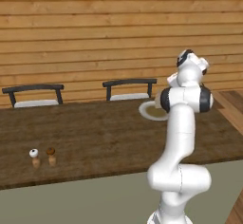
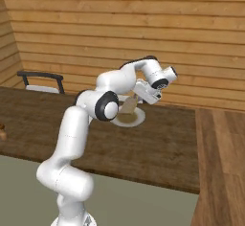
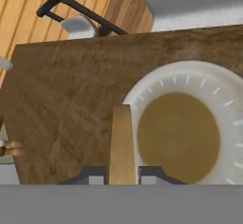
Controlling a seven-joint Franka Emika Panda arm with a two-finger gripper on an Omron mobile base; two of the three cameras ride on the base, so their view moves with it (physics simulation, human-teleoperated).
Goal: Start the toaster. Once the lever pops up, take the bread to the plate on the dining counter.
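Observation:
My gripper (image 3: 122, 174) is shut on the bread (image 3: 122, 142), a tan slice seen edge-on between the two dark fingertips. It hangs just above the left rim of the round white plate (image 3: 156, 78) on the dark wood-grain dining counter (image 3: 71, 90). From the right base view, the bread (image 2: 128, 106) slants down from the gripper (image 2: 136, 98) over the plate (image 2: 138, 120). In the left base view my arm covers the right part of the plate (image 1: 147, 112). The toaster and its lever are out of view.
Two dark-framed chairs (image 1: 34, 95) (image 1: 129, 89) stand behind the dining counter (image 1: 95, 133), against a plank wall. Two small shakers (image 1: 34, 157) (image 1: 51, 156) sit near the counter's front left. To the right, a wooden floor strip (image 2: 220, 163) runs past the counter's end.

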